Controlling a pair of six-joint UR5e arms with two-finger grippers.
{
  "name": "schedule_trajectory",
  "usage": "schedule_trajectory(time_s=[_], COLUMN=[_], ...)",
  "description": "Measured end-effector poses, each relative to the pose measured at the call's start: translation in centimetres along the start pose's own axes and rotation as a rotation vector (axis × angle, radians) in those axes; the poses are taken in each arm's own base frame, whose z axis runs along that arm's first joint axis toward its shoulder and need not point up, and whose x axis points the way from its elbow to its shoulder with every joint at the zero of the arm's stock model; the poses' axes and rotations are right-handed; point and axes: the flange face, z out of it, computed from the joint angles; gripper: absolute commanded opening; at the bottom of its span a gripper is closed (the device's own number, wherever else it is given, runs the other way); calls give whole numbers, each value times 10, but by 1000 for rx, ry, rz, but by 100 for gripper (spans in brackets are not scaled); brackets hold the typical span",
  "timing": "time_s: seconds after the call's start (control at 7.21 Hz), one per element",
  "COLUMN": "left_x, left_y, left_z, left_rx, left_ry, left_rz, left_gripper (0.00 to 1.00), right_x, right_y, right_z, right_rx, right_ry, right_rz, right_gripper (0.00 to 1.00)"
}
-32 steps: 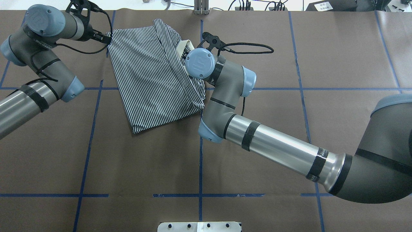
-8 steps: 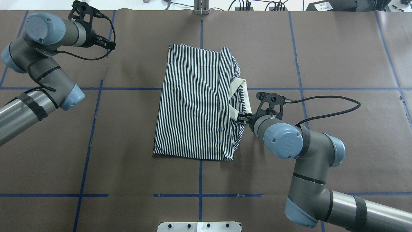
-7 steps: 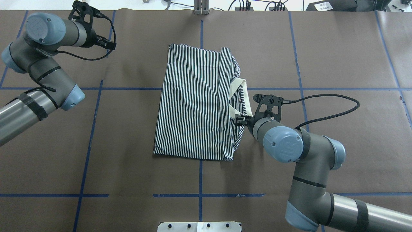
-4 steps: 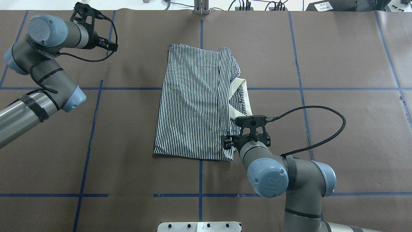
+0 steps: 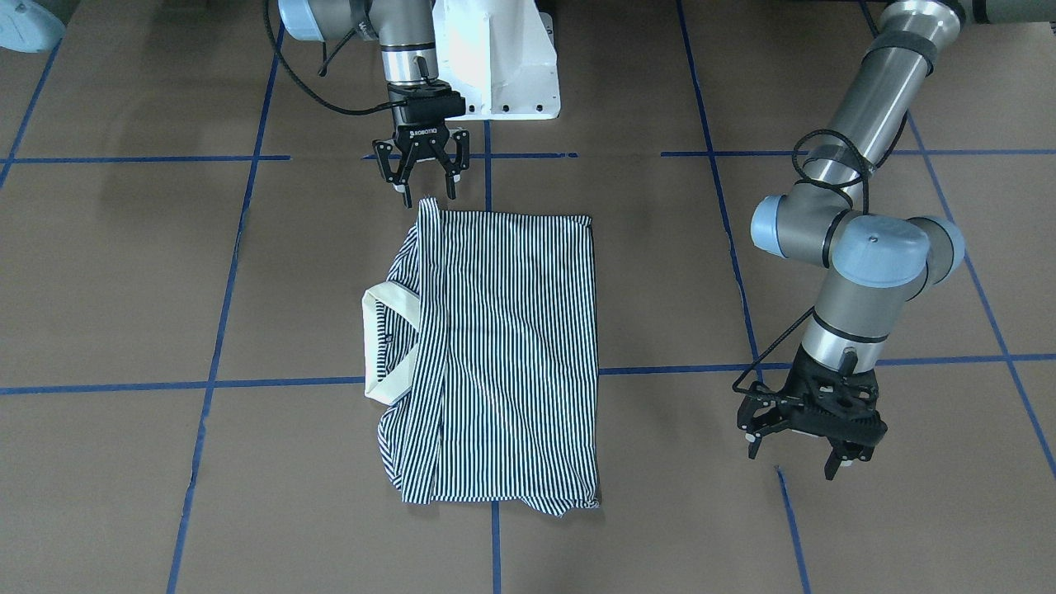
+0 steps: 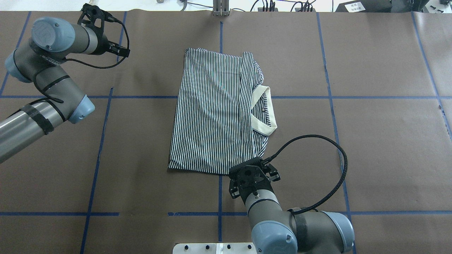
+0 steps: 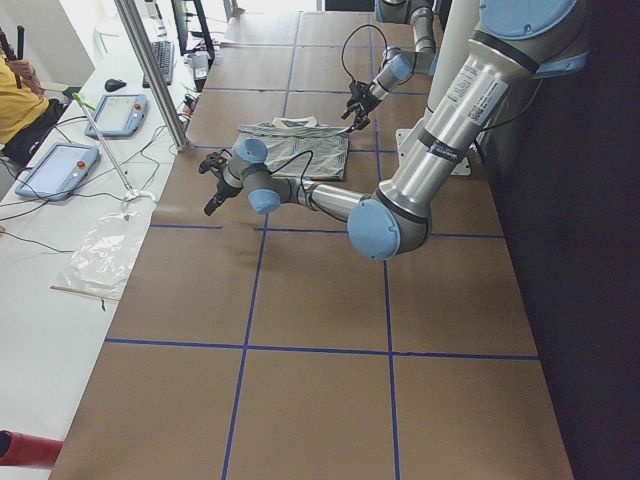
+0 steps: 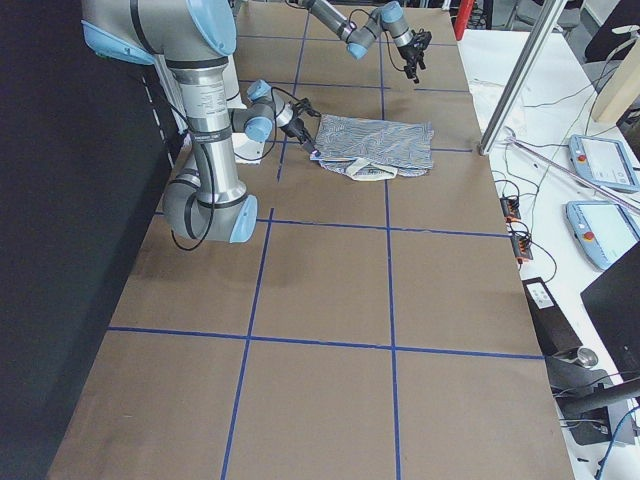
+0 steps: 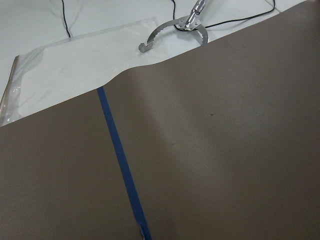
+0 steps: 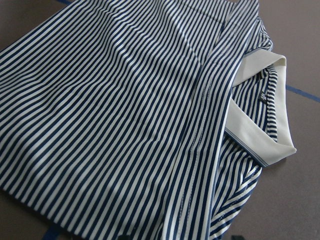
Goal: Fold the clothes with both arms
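the folded shirt [image 5: 503, 355] lies flat in the middle of the bench [image 5: 124, 272], its cream collar [image 5: 381, 342] sticking out on the robot's right. the right pincer [image 5: 429, 195] hangs wide open and empty, just off the shirt's corner by the base. the left pincer [image 5: 792, 460] is open and empty too, well apart from the shirt.

The left grey-silver jointed arm with light-blue joint caps [image 5: 858, 247] is stretched far forward, its wrist bent down at a slant, so the left black two-finger claw [image 5: 792, 460] points downward with its fingers spread apart. The right grey-silver jointed arm [image 6: 282, 229] sits tucked in close, sharply bent at the wrist. The right black two-finger claw [image 5: 429, 191] angles forward and down, and its fingers are also spread wide.
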Motion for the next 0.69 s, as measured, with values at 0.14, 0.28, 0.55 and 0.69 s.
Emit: schedule_trajectory(time_s=[0.14, 0.28, 0.55, 0.69], left_x=[-1, -2, -2, -2], left_y=[4, 8, 11, 11], left_z=[-1, -2, -2, -2], left_rx=[-9, -15, -20, -21], left_ry=[10, 18, 23, 24], left_rz=[0, -2, -9, -10], left_gripper=[100, 100, 100, 100], right_x=[-3, -3, -1, -1], right_y=[3, 5, 6, 6], right_z=[0, 0, 2, 3], right_rx=[1, 3, 3, 0], right_ry=[0, 2, 6, 4], right_rz=[-58, -106, -155, -164], right_gripper=[39, 36, 36, 35])
